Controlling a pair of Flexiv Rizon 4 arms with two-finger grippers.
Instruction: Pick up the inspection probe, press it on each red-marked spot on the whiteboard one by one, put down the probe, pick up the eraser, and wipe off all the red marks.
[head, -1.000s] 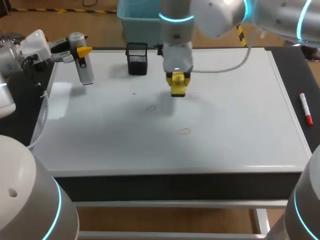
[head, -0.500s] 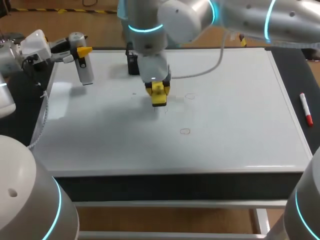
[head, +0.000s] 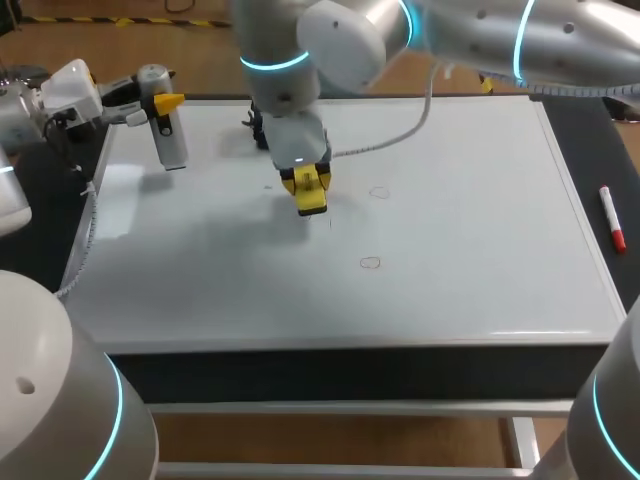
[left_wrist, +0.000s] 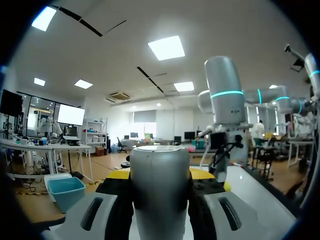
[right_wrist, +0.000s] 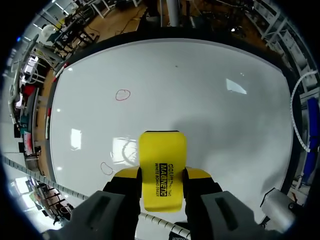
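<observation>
Sitting in R pincer (right_wrist: 162, 173): eraser (right_wrist: 161, 157)

The right gripper (head: 305, 186) has moved the eraser (head: 311, 196) leftward over the whiteboard (head: 480, 230).

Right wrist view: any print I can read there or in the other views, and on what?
"MAGNETIC": black label on the eraser in the right fingers.
Smaller line under it: "WHITE BOARD ERASER".
Probe, marker, whiteboard: no print legible.
</observation>
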